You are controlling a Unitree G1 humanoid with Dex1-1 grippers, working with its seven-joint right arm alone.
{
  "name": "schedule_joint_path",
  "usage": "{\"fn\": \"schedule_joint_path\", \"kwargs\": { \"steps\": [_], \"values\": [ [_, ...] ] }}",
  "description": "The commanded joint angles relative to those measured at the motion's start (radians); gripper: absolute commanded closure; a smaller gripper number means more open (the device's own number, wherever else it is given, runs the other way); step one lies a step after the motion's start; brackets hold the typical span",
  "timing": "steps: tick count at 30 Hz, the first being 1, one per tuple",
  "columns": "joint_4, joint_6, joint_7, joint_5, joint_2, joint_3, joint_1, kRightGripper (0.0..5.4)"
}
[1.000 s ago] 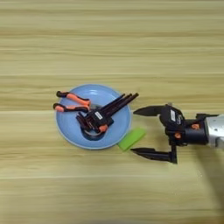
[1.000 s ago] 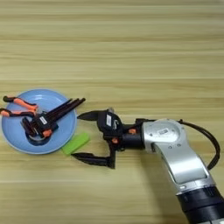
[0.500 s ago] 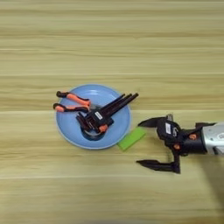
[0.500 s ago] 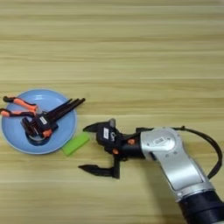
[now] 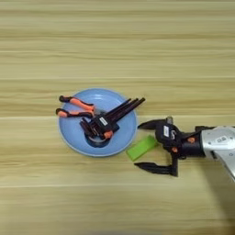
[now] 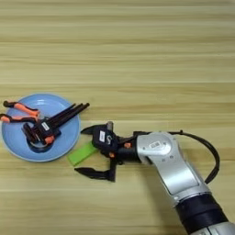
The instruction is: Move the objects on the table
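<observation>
A light wood table [image 5: 119, 41] with long horizontal plank grain fills the view; at left a round light-blue plate [image 5: 73, 137] holds orange-handled pliers [image 5: 73, 106] on its upper left rim and a set of dark hex keys in a black holder across its middle, bars jutting past the right rim; just beside the plate's lower right edge lies a small green block [image 5: 142, 148]; the right gripper [image 5: 148, 146] sits spread wide, one finger on either side of the block's right end; the silver forearm [image 6: 172, 167] runs off to the lower right.
</observation>
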Motion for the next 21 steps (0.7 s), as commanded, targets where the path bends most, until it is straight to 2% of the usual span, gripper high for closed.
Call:
{"fn": "schedule_joint_path", "kwargs": {
  "steps": [1,4,8,21],
  "values": [
    [-0.008,-0.016,-0.034,-0.012,-0.020,-0.007,-0.048,0.04],
    [-0.006,-0.015,-0.024,-0.009,-0.025,-0.004,-0.048,0.04],
    [-0.007,-0.011,-0.014,-0.005,-0.030,-0.002,-0.047,0.33],
    [-0.004,0.005,-0.010,-0.008,-0.030,-0.002,-0.054,1.67]
  ]
}}
